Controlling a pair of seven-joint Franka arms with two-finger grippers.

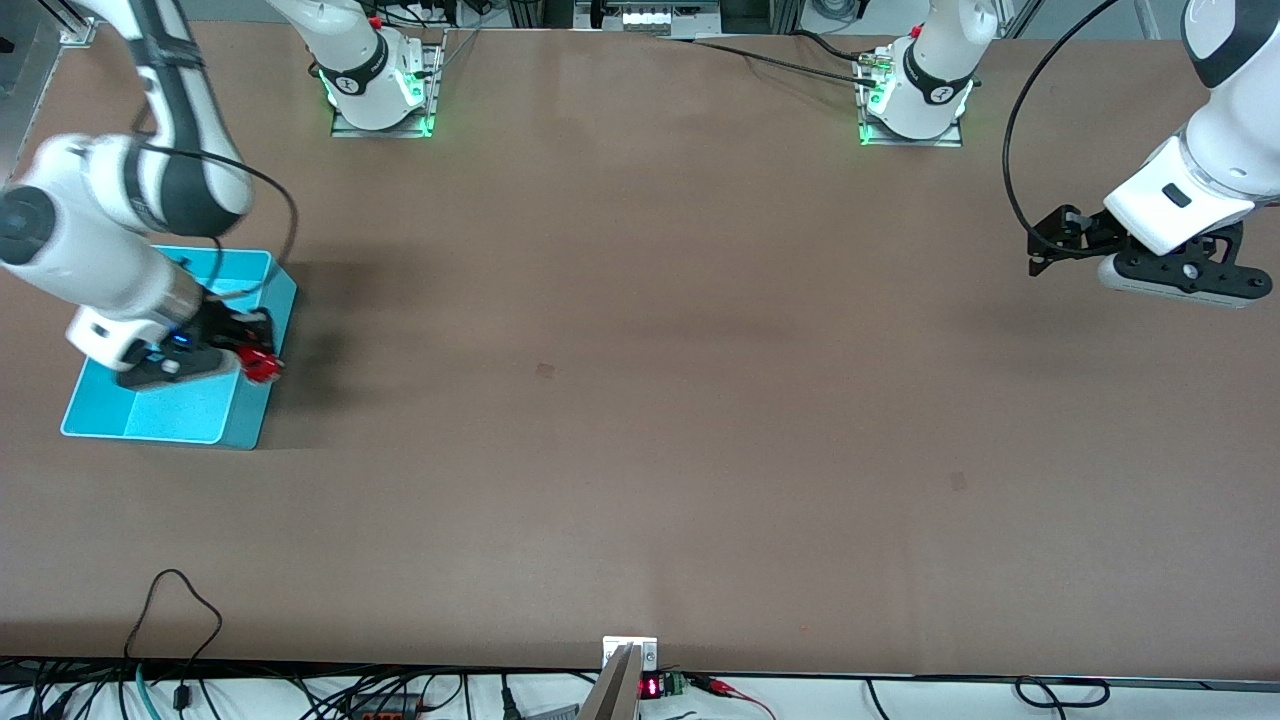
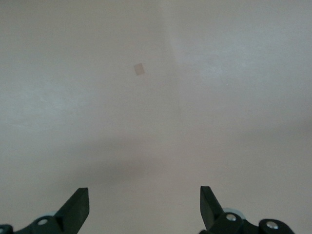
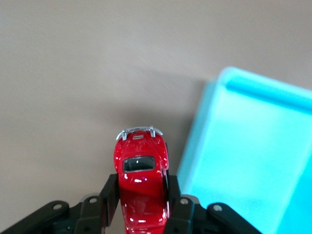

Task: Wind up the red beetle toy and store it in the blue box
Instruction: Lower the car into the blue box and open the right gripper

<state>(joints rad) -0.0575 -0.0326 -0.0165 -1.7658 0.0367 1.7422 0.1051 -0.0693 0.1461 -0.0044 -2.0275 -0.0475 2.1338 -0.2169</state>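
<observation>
Right gripper (image 3: 141, 202) clamping red beetle toy (image 3: 141, 168) above blue box (image 3: 253, 161) wall, left gripper (image 2: 144, 207) wide

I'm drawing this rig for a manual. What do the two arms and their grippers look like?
Both arms are glossy white with rounded shells and dark grey or black joint bands. Each base sits on a metal plate lit green. A black cable loops along each arm. The left gripper has a white body, a black mount and black tapered fingers. The right gripper is black too, with a small blue light on its body.
</observation>
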